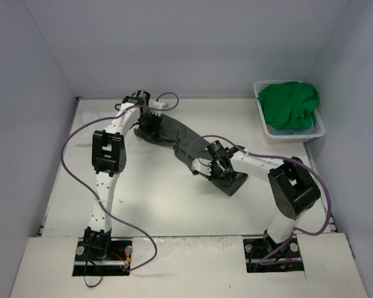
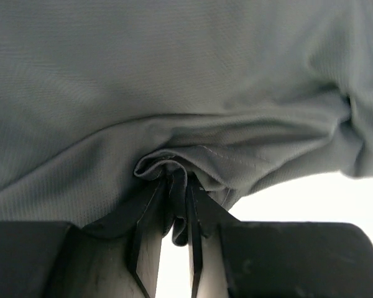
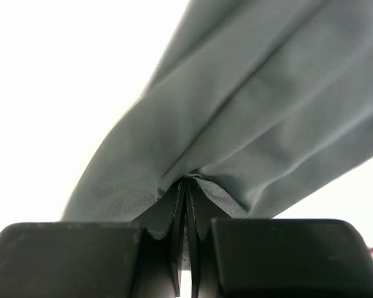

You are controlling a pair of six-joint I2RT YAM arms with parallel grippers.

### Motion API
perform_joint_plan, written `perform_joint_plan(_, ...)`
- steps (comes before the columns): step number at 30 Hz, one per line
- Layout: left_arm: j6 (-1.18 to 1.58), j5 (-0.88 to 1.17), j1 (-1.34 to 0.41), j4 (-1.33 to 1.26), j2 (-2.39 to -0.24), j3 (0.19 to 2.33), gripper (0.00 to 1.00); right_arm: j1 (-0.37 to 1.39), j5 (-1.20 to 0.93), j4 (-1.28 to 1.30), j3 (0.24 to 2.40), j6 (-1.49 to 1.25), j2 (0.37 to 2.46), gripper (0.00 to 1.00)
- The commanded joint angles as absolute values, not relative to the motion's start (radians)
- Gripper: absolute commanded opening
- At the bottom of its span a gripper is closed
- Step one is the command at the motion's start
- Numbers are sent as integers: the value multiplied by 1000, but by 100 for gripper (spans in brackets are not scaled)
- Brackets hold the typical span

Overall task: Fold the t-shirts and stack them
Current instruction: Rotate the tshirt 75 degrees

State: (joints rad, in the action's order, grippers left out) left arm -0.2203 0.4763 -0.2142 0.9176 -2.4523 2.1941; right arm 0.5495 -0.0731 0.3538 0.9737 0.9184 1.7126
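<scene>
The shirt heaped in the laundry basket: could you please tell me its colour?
Bright green; the shirt shows best in the top external view.

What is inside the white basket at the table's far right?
A crumpled green t-shirt fills the basket; pale blue cloth peeks out beneath. Anything deeper is covered.

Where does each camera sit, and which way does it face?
Top external: above and behind the bases, looking down on the table; both arms show whole, left gripper and right gripper on the dark grey shirt, green shirt in the basket.
Left wrist: on the left arm, looking along its fingers into pinched cloth.
Right wrist: likewise, its fingers shut on a fold.
Shared: all three show the dark grey shirt.
</scene>
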Motion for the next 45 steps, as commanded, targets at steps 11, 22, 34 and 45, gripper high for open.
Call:
perform_joint_plan(11,-117,408,-229,957,-2594,2454,35,983,-221,449,885,713,1663,0)
perform_joint_plan(22,-184,296,-281,951,-2614,2453,38,1144,-272,445,948,623,1689,1)
perform_joint_plan(34,-175,172,-290,937,-2662,2533,50,1144,-173,445,957,563,1609,15)
perform_joint_plan(45,-192,98,-296,957,-2551,2522,62,1131,-147,440,985,532,1435,21)
